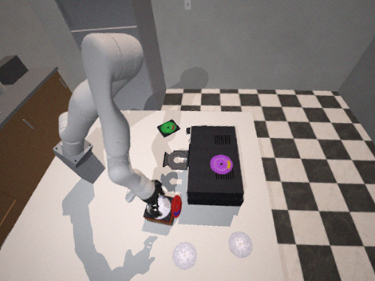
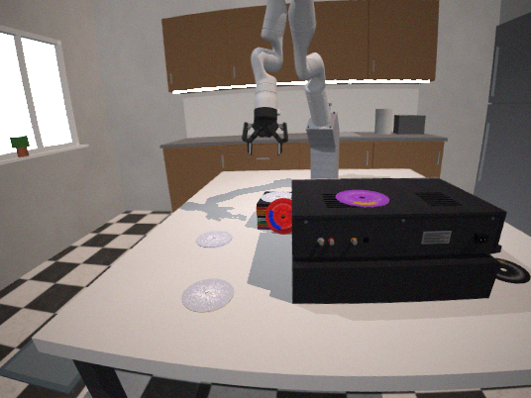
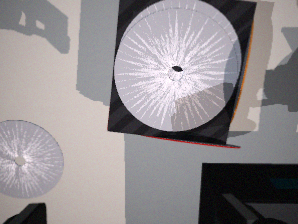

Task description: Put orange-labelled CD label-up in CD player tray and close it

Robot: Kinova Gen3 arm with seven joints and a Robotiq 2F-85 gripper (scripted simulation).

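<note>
Wide-open jaws over a silver disc [image 3: 175,70], and no orange label is in sight.

My jaws are fully apart and hold nothing, high above the stack of cases [image 3: 125,115] beside the player [image 1: 213,181]. I cannot tell which disc is the orange one; three lie silver side up. I may take the wrong one, lay it label-down in the open tray [image 1: 176,159], or knock the leaning red disc [image 1: 176,205].

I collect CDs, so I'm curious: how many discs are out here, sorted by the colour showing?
Silver: 3: stack-top disc, left table disc, right table disc
Purple: 1: purple disc on the player
Red: 1: red disc
Green: 1: green disc
Total: 6
</note>
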